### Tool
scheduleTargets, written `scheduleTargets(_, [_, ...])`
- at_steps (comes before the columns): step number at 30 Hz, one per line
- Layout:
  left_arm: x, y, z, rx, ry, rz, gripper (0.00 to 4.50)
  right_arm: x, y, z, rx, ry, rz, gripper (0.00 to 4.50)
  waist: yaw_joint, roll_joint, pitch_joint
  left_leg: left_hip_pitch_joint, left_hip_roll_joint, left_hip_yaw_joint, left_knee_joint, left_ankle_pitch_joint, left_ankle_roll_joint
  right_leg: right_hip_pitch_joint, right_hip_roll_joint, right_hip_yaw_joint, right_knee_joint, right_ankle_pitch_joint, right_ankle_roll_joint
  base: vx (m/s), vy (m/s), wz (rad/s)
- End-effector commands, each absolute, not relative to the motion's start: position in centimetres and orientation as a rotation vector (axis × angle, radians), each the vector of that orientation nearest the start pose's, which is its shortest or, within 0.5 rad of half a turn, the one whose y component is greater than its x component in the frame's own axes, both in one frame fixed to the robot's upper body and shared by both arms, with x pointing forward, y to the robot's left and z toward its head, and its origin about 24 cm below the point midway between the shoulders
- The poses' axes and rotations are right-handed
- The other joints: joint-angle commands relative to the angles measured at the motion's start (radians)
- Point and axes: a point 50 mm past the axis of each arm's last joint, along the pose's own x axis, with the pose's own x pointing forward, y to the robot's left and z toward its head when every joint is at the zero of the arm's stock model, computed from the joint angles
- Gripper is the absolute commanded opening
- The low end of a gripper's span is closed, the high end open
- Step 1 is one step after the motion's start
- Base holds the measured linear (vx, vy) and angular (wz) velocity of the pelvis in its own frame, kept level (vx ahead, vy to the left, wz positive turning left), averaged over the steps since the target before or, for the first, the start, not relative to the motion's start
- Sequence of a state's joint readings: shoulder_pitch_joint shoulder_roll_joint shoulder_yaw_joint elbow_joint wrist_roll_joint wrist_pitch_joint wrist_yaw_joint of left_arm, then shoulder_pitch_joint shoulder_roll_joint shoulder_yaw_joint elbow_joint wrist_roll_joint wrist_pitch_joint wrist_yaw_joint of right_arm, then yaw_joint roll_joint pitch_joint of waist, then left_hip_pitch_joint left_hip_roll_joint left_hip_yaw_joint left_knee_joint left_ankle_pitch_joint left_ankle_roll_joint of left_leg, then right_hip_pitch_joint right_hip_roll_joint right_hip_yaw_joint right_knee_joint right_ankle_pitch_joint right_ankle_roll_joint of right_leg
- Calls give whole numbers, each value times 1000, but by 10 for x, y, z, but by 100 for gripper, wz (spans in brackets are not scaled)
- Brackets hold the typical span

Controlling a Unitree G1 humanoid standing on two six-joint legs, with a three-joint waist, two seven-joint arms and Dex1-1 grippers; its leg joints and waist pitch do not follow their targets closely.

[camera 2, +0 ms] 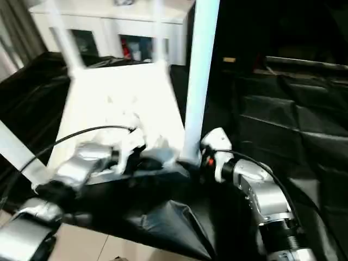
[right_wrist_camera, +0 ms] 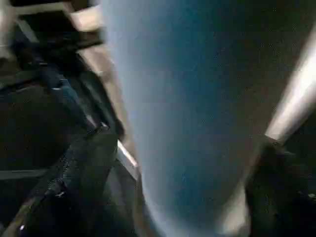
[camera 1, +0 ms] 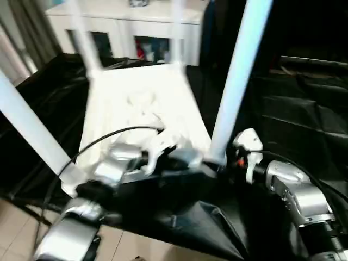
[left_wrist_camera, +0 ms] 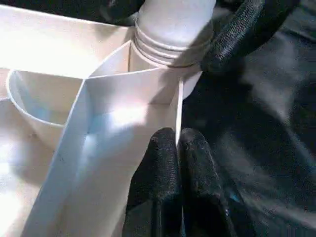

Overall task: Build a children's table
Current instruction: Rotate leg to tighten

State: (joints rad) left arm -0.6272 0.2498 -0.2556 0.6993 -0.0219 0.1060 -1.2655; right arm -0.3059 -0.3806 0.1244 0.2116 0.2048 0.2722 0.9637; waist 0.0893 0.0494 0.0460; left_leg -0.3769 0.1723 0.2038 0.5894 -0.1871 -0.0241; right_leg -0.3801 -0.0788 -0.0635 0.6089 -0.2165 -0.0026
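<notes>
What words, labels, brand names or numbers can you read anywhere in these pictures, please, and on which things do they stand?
None can be read. The children's table, its near leg and the black cloth show no print. Items behind the white cabinet's glass doors are too blurred to tell.

Both forearms: silver metal, rounded segmented housings w/ black joints. Left forearm [camera 1: 117,163] has a thin black cable arcing over it; white wrist bracket [camera 1: 163,142]. Right forearm [camera 1: 296,193] ribbed near elbow, white wrist housing [camera 1: 247,144] w/ small orange-red mark, black cable alongside. Fingers [left_wrist_camera: 160,190] black, textured rubbery pads.
</notes>
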Motion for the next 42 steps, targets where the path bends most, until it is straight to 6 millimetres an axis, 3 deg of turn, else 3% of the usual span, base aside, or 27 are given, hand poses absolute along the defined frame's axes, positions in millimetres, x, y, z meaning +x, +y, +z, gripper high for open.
scheduleTargets(1, [306, 102, 40, 129, 439, -1494, 0, 279, -149, 55, -109, 306, 1135, 392, 1, -21, -60, 16, 75, -32, -65, -125, 92, 34, -85, 51, -63, -63, -266, 0, 0, 0])
scheduleTargets(5, [306, 113, 40, 124, 461, -1478, 0, 277, -151, 53, -140, 340, 1181, 392, 0, -25, -59, 12, 71, -31, -62, -127, 95, 34, -86, 49, -62, -60, -272, 0, 0, 0])
scheduleTargets(6, [306, 115, 40, 124, 462, -1473, 0, 277, -151, 52, -140, 342, 1186, 366, 1, -24, -58, 11, 70, -31, -63, -134, 92, 34, -87, 50, -64, -82, -265, 0, 0, 0])
scheduleTargets(8, [306, 117, 41, 125, 463, -1467, 0, 278, -152, 52, -146, 344, 1189, 359, 0, -24, -57, 12, 70, -32, -64, -143, 82, 34, -87, 51, -67, -113, -255, 0, 0, 0])
scheduleTargets(11, [306, 118, 42, 124, 462, -1462, 0, 279, -152, 52, -158, 345, 1189, 341, -1, -23, -59, 13, 71, -32, -63, -134, 80, 33, -85, 50, -65, -99, -256, 0, 0, 0])
scheduleTargets(13, [305, 118, 43, 125, 459, -1452, 0, 281, -152, 52, -168, 340, 1184, 315, 0, -29, -59, 11, 70, -32, -62, -124, 85, 36, -87, 50, -63, -86, -259, 0, 0, 0])
scheduleTargets(22, [305, 117, 42, 130, 461, -1444, 0, 281, -152, 48, -208, 343, 1186, 255, -2, -27, -60, 11, 69, -31, -59, -112, 94, 36, -84, 49, -62, -80, -259, 0, 0, 0])
scheduleTargets(32, [304, 119, 40, 129, 468, -1437, 0, 278, -151, 45, -196, 336, 1182, 247, -3, -25, -62, 11, 67, -31, -55, -101, 104, 37, -82, 48, -58, -45, -270, 0, 0, 0])
scheduleTargets(34, [309, 114, 38, 150, 462, -1366, 0, 282, -151, 41, -151, 311, 1065, 247, -3, -25, -62, 10, 68, -31, -56, -97, 106, 37, -83, 49, -58, -38, -271, 0, 0, 0])
scheduleTargets(37, [316, 109, 35, 182, 466, -1288, 0, 287, -151, 36, -135, 312, 945, 247, -10, -25, -57, 13, 66, -33, -61, -147, 75, 33, -83, 48, -68, -115, -266, 0, 0, 0])
scheduleTargets(39, [322, 101, 34, 193, 457, -1225, 0, 289, -151, 28, -124, 346, 852, 247, -16, -27, -52, 17, 65, -34, -65, -187, 53, 33, -83, 49, -78, -197, -245, 0, 0, 0])
scheduleTargets(40, [324, 96, 34, 189, 455, -1204, 0, 290, -149, 25, -102, 363, 797, 247, -19, -26, -45, 25, 64, -36, -71, -251, 23, 28, -83, 51, -91, -308, -218, 0, 0, 0])
scheduleTargets(41, [326, 92, 34, 184, 454, -1193, 0, 290, -148, 23, -86, 372, 762, 247, -19, -26, -45, 25, 64, -36, -71, -251, 23, 28, -83, 51, -91, -308, -218, 0, 0, 0])
scheduleTargets(42, [329, 85, 35, 191, 455, -1158, 0, 292, -145, 20, -68, 374, 701, 247, -20, -27, -42, 28, 63, -38, -74, -286, 8, 28, -87, 51, -98, -374, -200, 0, 0, 0])
